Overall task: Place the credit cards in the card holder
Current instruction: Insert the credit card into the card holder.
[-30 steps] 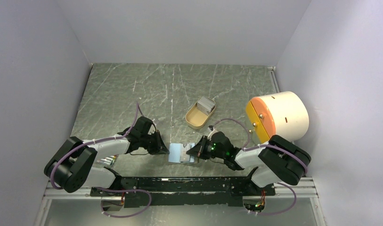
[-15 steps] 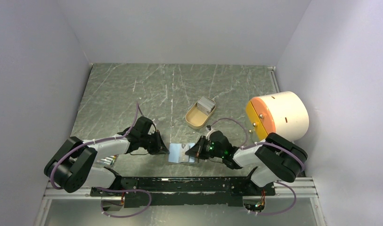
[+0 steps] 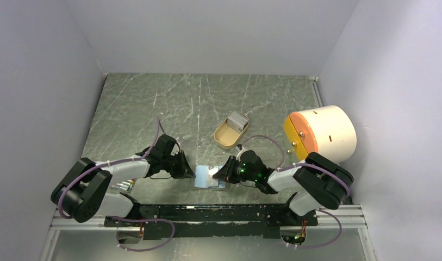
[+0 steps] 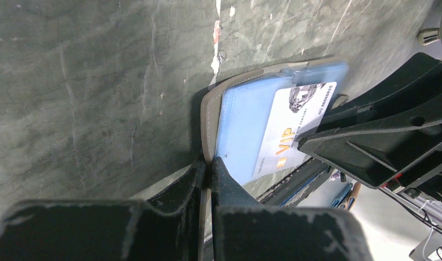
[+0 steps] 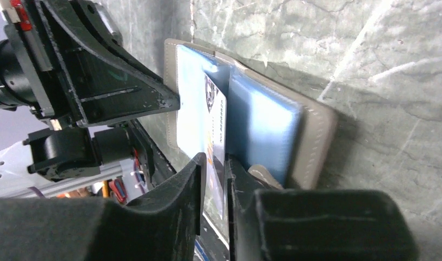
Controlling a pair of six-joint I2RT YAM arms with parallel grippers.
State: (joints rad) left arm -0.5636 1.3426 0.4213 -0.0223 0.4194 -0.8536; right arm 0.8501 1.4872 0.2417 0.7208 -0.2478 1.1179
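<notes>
While the left gripper (image 4: pixel 209 163) pinches the card holder (image 4: pixel 243 125) by its left rim, the right gripper (image 5: pixel 216 163) opens around a white credit card (image 4: pixel 294 128).
Spread open with its bluish inside up, the card holder lies on the table (image 3: pixel 153 109) near the front edge, between both arms. Only the left jaws are clenched. The credit card lies across the blue lining; whether its end sits inside a pocket cannot be told.

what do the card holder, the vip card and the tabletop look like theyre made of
Card holder: soft leather or faux leather outside, matte, stitched edge; inner pockets look like glossy blue plastic. Card: thin stiff plastic, glossy white with print. Tabletop: hard marbled green-grey sheet, slightly shiny, possibly stone-look laminate.
</notes>
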